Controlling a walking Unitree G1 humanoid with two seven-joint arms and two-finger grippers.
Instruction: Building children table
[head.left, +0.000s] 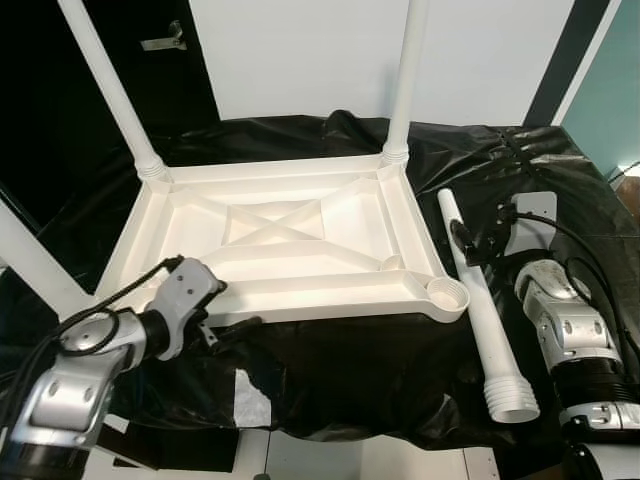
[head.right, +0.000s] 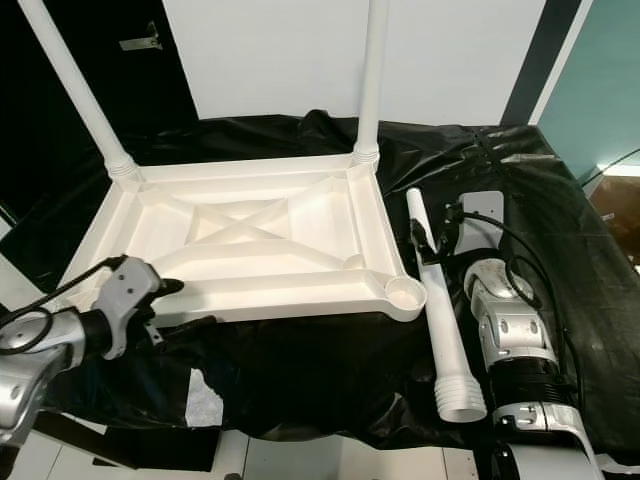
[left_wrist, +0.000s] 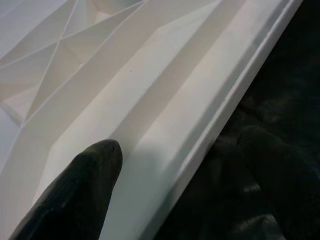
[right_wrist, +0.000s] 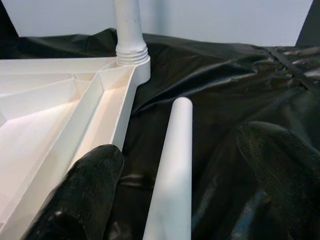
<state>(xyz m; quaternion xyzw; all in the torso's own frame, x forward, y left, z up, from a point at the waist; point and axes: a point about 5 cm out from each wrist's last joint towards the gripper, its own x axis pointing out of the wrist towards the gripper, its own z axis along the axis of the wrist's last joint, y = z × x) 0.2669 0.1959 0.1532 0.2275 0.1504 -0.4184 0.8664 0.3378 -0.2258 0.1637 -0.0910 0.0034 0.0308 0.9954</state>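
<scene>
Table top (head.left: 290, 245) lay inverted on black sheet (head.left: 350, 370), sockets up for legs. Left gripper (left_wrist: 172, 187), fingers apart, straddled its near rim, apparently to steady it; right gripper (right_wrist: 175, 190), also spread, bracketed the loose leg (head.left: 480, 300) alongside.

My two head views look forward and down over the upturned white tabletop (head.left: 290, 245) on black sheeting (head.left: 400, 370), sharing it whole; my left wrist view sits close against its near rim; my right wrist view faces along the loose leg (right_wrist: 172, 170).
</scene>
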